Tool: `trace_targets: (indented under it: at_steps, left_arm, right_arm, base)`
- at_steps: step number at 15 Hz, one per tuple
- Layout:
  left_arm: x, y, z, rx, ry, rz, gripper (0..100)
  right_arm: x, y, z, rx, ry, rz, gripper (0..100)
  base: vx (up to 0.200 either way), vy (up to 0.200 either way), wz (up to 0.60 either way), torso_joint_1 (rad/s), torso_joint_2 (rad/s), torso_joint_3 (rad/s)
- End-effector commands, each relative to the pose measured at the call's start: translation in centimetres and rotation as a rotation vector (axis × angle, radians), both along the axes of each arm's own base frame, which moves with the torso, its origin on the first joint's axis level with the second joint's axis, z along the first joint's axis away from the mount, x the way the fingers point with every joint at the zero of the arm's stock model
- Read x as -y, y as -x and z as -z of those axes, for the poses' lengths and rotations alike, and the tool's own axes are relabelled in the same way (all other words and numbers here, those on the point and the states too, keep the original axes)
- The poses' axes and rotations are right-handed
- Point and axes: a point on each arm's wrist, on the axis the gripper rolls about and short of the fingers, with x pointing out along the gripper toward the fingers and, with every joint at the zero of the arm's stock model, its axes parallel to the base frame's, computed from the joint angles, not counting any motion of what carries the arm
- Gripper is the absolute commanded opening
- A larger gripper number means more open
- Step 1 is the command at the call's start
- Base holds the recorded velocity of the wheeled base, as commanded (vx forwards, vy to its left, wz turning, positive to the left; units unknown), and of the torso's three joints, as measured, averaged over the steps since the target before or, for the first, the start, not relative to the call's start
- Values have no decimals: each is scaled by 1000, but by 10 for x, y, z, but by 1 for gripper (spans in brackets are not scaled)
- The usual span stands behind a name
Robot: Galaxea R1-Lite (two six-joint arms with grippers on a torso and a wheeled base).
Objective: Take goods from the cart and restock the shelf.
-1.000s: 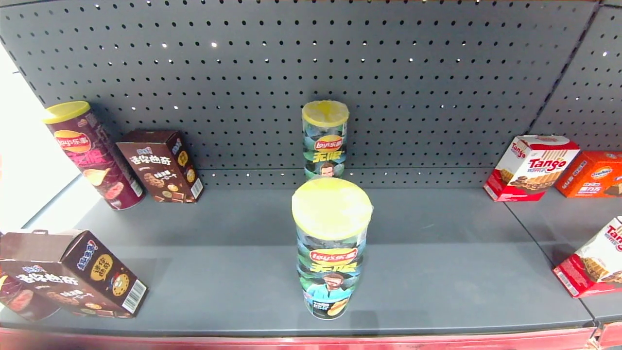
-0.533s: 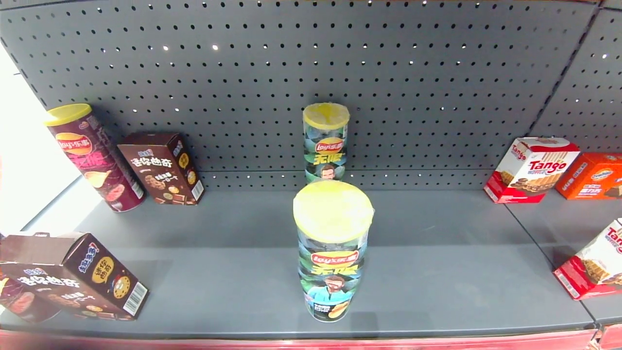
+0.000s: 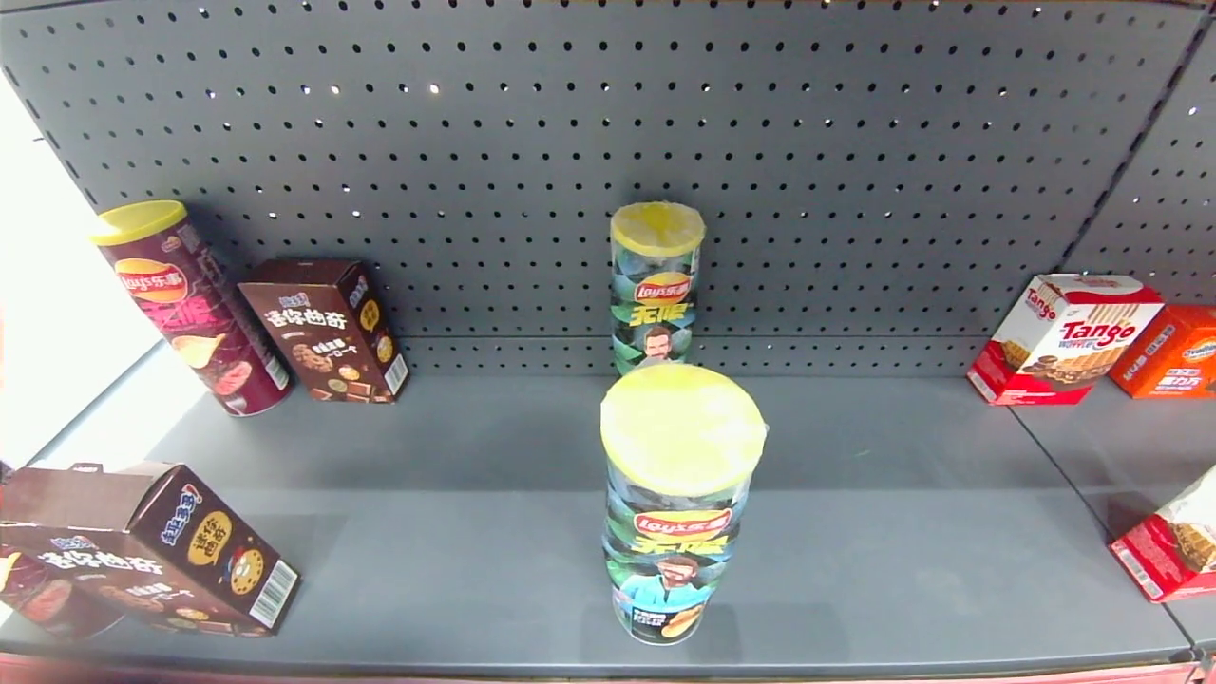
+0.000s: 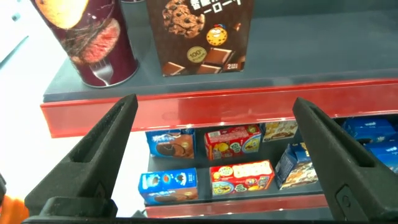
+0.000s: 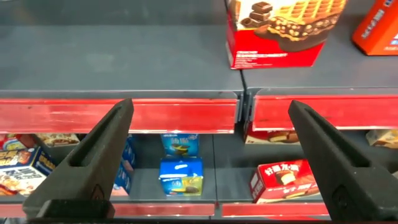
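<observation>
- Shelf (image 3: 902, 532): grey deck with a perforated back panel (image 3: 855, 190) and a red edge (image 4: 249, 112) along its near side.
- Near can (image 3: 679, 503): green, yellow-lidded, upright at the centre of the shelf, close to the near edge.
- Far can (image 3: 655, 285): same kind, upright against the back panel, directly behind the near can and apart from it.
- Maroon can (image 3: 190, 309): far left, with the far cookie box (image 3: 328, 328) just beside it on the right.
- Near cookie box (image 3: 152, 551): brown, at the near left corner.
- Far wafer box (image 3: 1069, 337) and orange box (image 3: 1173, 351): side by side at the far right; near wafer box (image 3: 1164, 551) at the near right.
- Left gripper (image 4: 214, 102): fingers spread wide, holding nothing, in front of the red edge near the left corner.
- Right gripper (image 5: 210, 104): fingers likewise spread, empty, in front of the edge just left of the near wafer box.
- Lower boxes (image 4: 233, 162): stocked on the tier beneath.
</observation>
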Motion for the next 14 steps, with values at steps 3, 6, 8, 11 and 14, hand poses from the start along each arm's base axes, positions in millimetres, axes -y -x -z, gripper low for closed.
trace_targets:
  at_steps: [3,6,8,11,14]
  left_arm:
    - [0,0,0,-2,1,-1,100]
    - [0,0,0,-1,-2,1,100]
    - [0,0,0,-1,-2,1,100]
    - [0,0,0,-1,-2,2,100]
    - [0,0,0,-1,-2,2,100]
  right_arm:
    - [0,0,0,-1,0,0,100]
    - [0,0,0,-1,0,0,100]
    - [0,0,0,-1,0,0,100]
    - [0,0,0,-1,0,0,100]
    - [0,0,0,-1,0,0,100]
  base:
    - [-67,0,0,1,1,1]
    - [0,0,0,0,0,0]
    - [0,0,0,0,0,0]
    - [0,0,0,0,0,0]
    - [0,0,0,0,0,0]
